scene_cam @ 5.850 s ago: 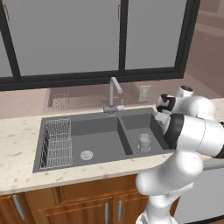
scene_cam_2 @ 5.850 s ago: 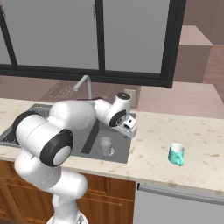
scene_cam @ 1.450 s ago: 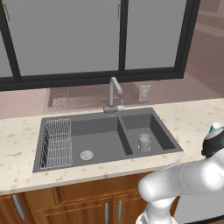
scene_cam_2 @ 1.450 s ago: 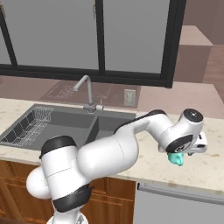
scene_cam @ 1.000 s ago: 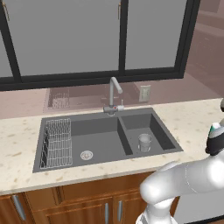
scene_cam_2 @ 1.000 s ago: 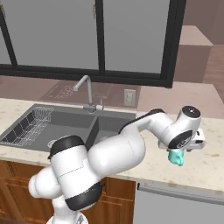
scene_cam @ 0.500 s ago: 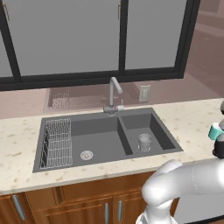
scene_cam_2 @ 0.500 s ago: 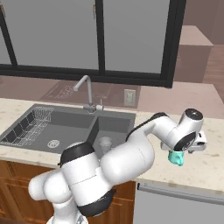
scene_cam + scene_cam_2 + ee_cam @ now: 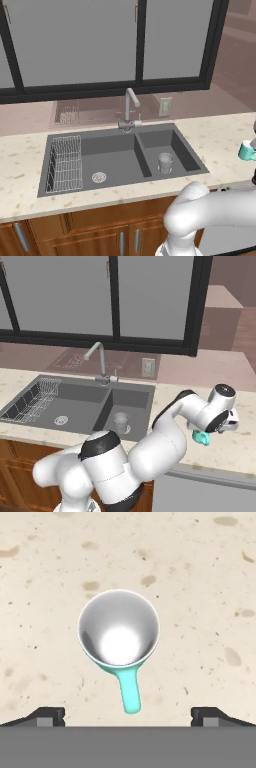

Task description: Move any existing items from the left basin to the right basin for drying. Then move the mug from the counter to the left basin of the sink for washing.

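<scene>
The teal mug [image 9: 119,634] stands upright on the beige speckled counter [image 9: 200,572], right of the sink, its handle pointing toward the hand. My gripper [image 9: 127,714] hangs directly above it, open, with its fingertips [image 9: 50,714] spread wide to either side and nothing between them. From the right base view the mug [image 9: 201,437] sits just under my gripper [image 9: 210,432]. The mug [image 9: 246,150] also appears at the right edge of the left base view. The grey glass [image 9: 165,162] stands upright in the narrower right basin [image 9: 176,145]. The wider left basin [image 9: 112,160] holds only its wire rack [image 9: 65,162].
A chrome gooseneck faucet [image 9: 131,107] rises behind the divider between the basins. A wall outlet [image 9: 165,106] sits behind the sink under the dark-framed window. My white arm [image 9: 170,431] arches across the counter front between sink and mug.
Since 5.8 s ago the arm has swung from over the right basin to above the mug on the right counter. Over the last second the hand only shifted slightly; mug and glass stayed put.
</scene>
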You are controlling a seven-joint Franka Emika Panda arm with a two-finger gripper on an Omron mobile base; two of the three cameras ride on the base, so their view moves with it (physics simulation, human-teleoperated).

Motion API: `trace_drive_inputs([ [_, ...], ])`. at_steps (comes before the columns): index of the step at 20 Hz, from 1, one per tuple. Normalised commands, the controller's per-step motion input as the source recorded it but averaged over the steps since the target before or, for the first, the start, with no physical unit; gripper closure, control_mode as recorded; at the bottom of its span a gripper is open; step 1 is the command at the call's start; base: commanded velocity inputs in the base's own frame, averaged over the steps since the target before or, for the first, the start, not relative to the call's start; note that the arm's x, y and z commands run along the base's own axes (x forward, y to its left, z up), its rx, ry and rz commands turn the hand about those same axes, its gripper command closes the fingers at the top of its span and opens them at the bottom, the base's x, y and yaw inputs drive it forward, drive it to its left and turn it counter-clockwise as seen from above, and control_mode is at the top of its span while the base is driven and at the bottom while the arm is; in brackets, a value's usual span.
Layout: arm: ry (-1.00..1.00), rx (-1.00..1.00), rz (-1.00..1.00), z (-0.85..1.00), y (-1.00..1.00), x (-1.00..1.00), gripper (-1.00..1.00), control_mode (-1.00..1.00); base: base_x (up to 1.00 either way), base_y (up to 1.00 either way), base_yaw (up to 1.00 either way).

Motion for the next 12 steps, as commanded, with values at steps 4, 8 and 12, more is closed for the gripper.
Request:
trace_drive_inputs([
  [4,0.0,0.0,0.0,-0.18,-0.11,0.15,-1.0,-1.0,0.0,0.0,0.0],
  [8,0.0,0.0,0.0,-0.18,-0.13,0.13,-1.0,-1.0,0.0,0.0,0.0],
  [12,0.0,0.0,0.0,-0.11,-0.05,0.03,-1.0,-1.0,0.0,0.0,0.0],
])
